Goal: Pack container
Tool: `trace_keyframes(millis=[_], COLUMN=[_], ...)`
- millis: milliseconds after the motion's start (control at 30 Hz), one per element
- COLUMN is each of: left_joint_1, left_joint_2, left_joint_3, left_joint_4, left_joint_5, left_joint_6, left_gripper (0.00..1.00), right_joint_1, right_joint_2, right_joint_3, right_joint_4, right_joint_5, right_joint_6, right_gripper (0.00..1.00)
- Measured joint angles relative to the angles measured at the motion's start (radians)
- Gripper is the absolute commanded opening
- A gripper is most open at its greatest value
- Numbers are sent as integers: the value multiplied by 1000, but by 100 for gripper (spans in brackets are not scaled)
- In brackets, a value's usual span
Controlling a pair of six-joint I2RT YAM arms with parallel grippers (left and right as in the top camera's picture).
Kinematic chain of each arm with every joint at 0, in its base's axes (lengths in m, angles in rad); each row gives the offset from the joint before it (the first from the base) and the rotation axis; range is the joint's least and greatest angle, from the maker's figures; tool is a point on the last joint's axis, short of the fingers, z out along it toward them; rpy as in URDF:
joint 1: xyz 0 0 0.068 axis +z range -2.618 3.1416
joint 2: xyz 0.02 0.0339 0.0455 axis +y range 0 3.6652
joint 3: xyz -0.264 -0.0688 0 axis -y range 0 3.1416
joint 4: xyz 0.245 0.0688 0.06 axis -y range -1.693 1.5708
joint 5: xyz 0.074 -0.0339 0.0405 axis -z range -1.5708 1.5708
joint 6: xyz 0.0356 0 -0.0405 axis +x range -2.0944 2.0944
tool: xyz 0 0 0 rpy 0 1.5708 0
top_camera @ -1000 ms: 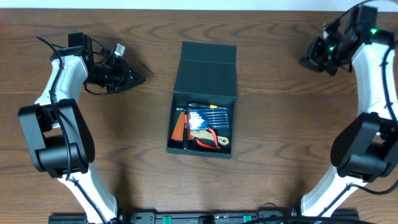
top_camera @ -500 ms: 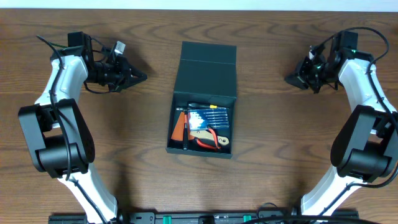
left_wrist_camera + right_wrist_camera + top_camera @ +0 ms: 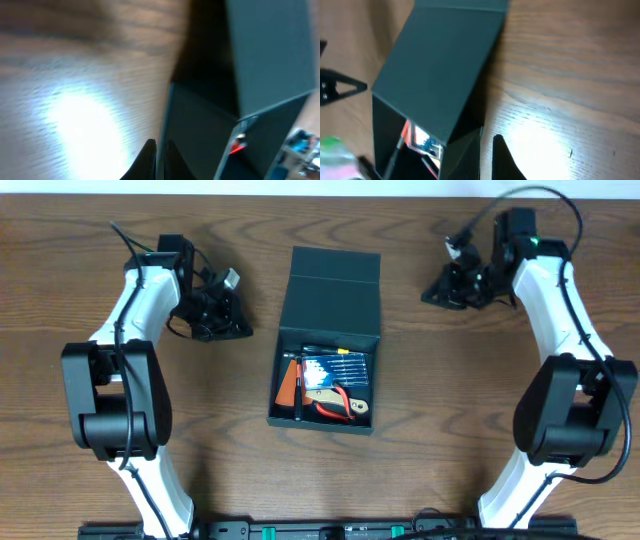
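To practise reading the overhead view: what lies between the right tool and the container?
Nothing: only bare wooden table separates the right tool from the container, clearest in the overhead view.

You're looking down on a dark brown wood-grain table (image 3: pixel 450 430), with a pale strip (image 3: pixel 300 186) along its far edge. In both wrist views a bright glare patch (image 3: pixel 80 125) washes out the wood.
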State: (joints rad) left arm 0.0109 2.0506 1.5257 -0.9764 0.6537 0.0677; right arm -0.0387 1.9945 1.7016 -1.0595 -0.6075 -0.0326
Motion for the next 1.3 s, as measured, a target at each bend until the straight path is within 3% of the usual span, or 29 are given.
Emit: trace_keyframes(millis=[200,433,900,1300], left_joint_1=[-21,-93,-182,-189], left_joint_2=[0,-2,-140,-140], left_joint_3=[0,0,0,0], left_joint_4=[-77,-106,-143,-143], left_joint_5=[-139,-263,-351,-370], left_joint_6=[56,94,97,95], left_gripper=[6,6,6,6], right_joint_1=[102,256,658,787], right_joint_2=[-30,-99,-100,-100], right_joint_3=[139,170,171,67], right_joint_4=[-133,-247,-319,-320], right_joint_5=[107,145,198,198], right_joint_6=[-155,-270,-301,-310], right_gripper=[1,1,1,1])
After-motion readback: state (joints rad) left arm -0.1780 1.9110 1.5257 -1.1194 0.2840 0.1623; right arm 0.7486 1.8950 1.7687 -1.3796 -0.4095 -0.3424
